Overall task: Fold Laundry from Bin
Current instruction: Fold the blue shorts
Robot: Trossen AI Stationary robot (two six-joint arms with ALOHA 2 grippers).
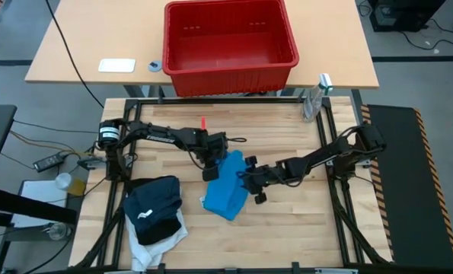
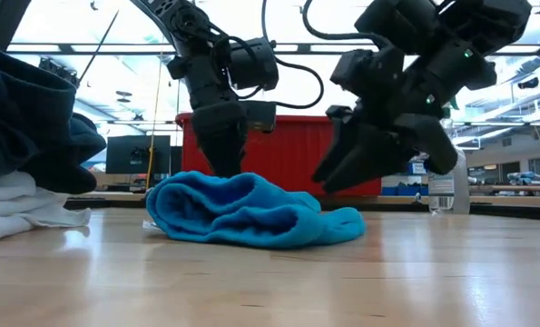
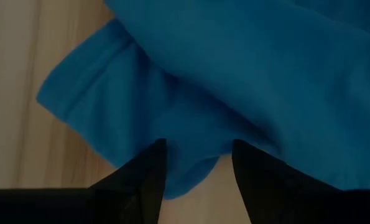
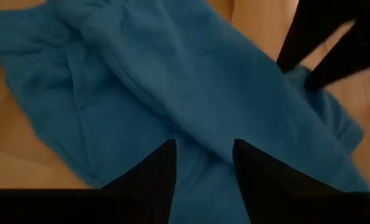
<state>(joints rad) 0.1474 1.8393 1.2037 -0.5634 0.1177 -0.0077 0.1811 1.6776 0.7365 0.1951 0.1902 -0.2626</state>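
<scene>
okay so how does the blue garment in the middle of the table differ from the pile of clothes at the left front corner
The blue garment is one bright piece lying alone mid-table; the pile stacks dark navy and black cloth on a white piece. The left claw and right claw are both at the blue garment, while nothing touches the pile. The pile lies near the table's front edge; the blue garment lies farther from it. Both are soft, rumpled cloth, outside the red bin.

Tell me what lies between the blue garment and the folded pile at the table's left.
Only bare wooden tabletop separates the blue garment from the pile of clothes, as the high view shows; the low view agrees.
</scene>
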